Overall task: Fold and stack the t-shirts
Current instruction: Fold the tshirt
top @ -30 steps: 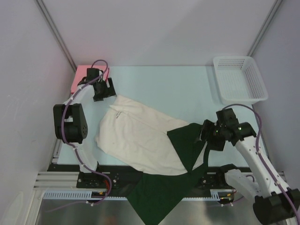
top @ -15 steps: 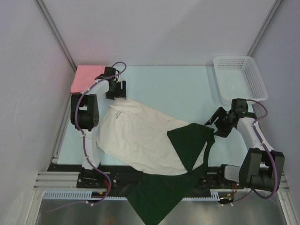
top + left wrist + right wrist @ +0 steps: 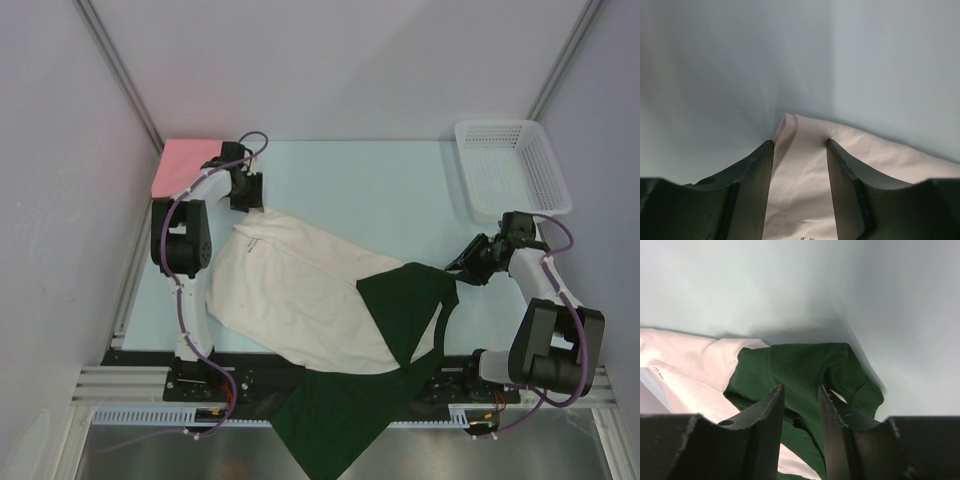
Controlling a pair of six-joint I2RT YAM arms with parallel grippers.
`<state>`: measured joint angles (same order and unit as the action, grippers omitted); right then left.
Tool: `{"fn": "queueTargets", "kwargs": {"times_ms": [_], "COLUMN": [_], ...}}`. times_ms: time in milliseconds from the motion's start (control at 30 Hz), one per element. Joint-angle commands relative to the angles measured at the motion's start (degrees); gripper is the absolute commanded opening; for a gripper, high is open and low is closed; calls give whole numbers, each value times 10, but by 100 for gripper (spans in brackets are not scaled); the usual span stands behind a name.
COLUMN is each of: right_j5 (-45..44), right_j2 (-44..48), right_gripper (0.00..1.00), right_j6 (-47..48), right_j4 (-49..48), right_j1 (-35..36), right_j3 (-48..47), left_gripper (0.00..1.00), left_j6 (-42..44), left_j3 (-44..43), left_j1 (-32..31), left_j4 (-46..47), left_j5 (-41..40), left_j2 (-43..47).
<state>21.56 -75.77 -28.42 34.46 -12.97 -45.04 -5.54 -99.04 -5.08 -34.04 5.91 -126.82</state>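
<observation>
The cream-and-dark-green shirt (image 3: 300, 290) lies spread on the table, its green part (image 3: 335, 420) hanging over the near edge. Its lettering is visible. The pink-red shirt (image 3: 185, 162) lies folded square at the far left corner. My left gripper (image 3: 247, 197) is at the cream shirt's far corner. In the left wrist view it (image 3: 800, 145) is open, with cream cloth (image 3: 800, 190) between its jaws. My right gripper (image 3: 470, 263) is at the right tip of the green sleeve (image 3: 405, 300). In the right wrist view it (image 3: 801, 387) is open over the green cloth (image 3: 805, 365).
A white mesh basket (image 3: 512, 168) stands at the far right corner. The pale blue table (image 3: 370, 185) is walled by grey panels on the left, back and right. The metal base rail (image 3: 140, 380) runs along the near edge.
My left gripper moved right from beside the pink-red shirt to the cream shirt's far corner. My right gripper shifted right and back to the green sleeve's tip, its arm swinging outward.
</observation>
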Motion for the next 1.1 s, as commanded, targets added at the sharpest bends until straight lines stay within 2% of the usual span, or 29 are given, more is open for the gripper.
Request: {"fn": "queueTargets", "kwargs": {"times_ms": [0,167,267,400,633,700,733,767,833,1067], "right_j5": [5,1,12,16,12,4,1,-5,-28,-92], "right_j2": [-1,12,-6,-20,-48,-49,-49,-48,-33,2], "right_gripper": [38,42,41,40,32,24,19,7,0,0], "right_j6": [14,18,14,7,-1,-2,-1,-1,3,6], "right_j4": [-5,-3,-13,-31,-54,-58,-57,-52,-32,-10], "right_j1": [-12,-24,-26,-28,-30,-33,-35,-39,-45,-64], "right_j3": [0,17,16,14,25,28,28,27,28,36], "left_gripper": [52,53,47,19,5,0,0,0,1,0], "left_j6": [1,-9,-15,-27,-44,-47,-47,-47,-48,-47], "left_j3": [-28,-33,-35,-41,-55,-57,-58,-58,-56,-35], "left_j1": [2,2,2,4,10,13,13,14,17,22], "left_j4": [-4,-3,-2,-1,-1,-1,-1,-1,-1,20], "left_j5": [34,56,66,72,77,72,69,62,53,13], "left_j2": [-9,-14,-20,-28,-42,-42,-41,-40,-35,-19]}}
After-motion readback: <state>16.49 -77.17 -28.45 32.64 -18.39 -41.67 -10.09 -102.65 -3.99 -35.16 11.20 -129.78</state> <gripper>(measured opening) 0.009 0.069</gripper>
